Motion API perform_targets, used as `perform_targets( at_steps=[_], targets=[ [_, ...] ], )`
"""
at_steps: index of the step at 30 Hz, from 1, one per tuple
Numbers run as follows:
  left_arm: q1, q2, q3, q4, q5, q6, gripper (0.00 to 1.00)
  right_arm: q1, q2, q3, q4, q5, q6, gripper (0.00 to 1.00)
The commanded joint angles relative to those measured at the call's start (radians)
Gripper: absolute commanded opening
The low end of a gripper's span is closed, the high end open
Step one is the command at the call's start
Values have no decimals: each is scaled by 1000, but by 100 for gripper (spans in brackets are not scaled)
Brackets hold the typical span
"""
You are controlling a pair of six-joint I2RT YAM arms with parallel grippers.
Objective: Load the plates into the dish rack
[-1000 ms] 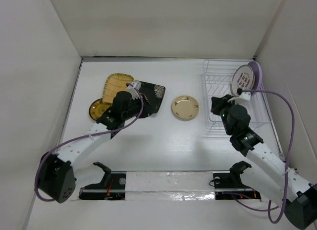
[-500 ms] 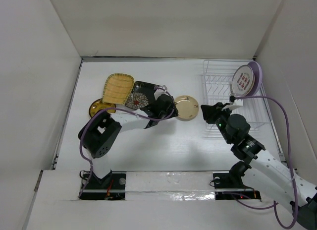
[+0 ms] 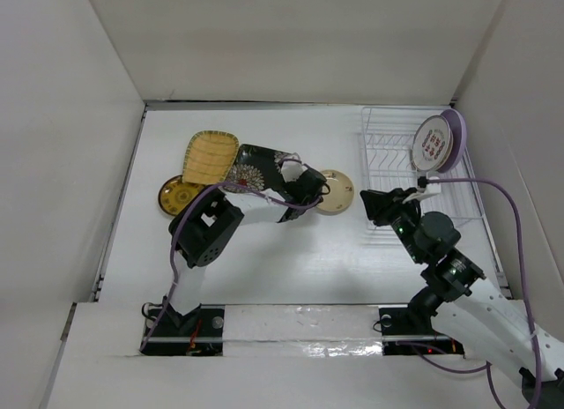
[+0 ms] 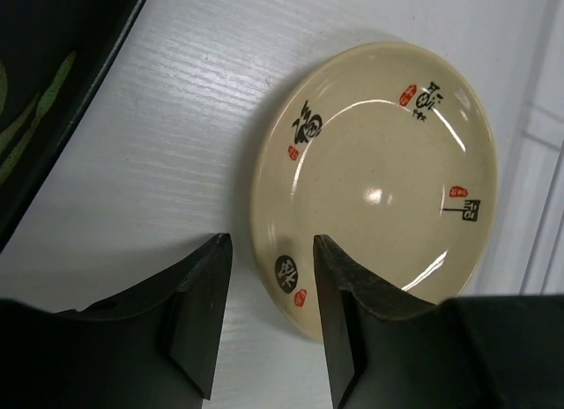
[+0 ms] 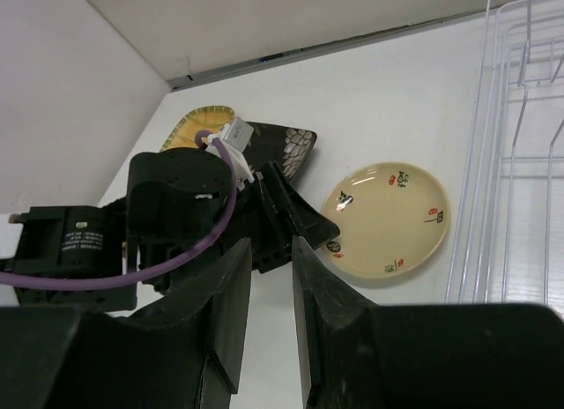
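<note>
At mid-table, the left gripper (image 4: 268, 246) is open and empty. The near rim of the cream plate (image 4: 379, 180) sits in its gap, and the plate lies flat just ahead, toward the dish rack (image 3: 381, 140). The right gripper (image 5: 270, 243), narrowly parted and empty, is farther off.

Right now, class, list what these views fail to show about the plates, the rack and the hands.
Lavender plate: top view, mostly hidden behind the flowered plate.
Black plate: top view, near part covered by the left arm; left wrist view, cut off by the edge.
Dish rack: right wrist view, cut off at the right edge.
Left hand: whether it touches the cream plate is unclear in every view.
</note>
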Motion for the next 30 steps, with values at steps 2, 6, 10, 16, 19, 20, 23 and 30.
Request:
perform_targets(
  at_steps=[2, 6, 10, 16, 19, 20, 23, 30],
  targets=[
    [-17, 38, 81, -79, -88, -84, 38, 11, -40, 27, -13, -32, -25, 31],
    [-17, 53, 84, -78, -90, -114, 33, 11, -54, 22, -22, -30, -26, 32],
    [-17, 46, 72, -69, -110, -124, 15, 11, -55, 16, -22, -37, -21, 32],
    [-27, -59, -72, 26, -131, -124, 0, 11, -54, 19, -22, -44, -18, 33],
    [-45, -157, -154, 45, -168, -112, 0, 11, -32, 29, -22, -52, -21, 38],
    [-45, -221, -195, 62, -179, -94, 0, 11, -25, 32, -22, -56, -23, 40],
    [-65, -363, -282, 92, -211, -60, 0, 11, 21, 39, -12, -89, -28, 49],
    [-74, -739, -506, 138, -230, 0, 0, -12, 175, 56, 31, -167, -23, 77]
  ],
)
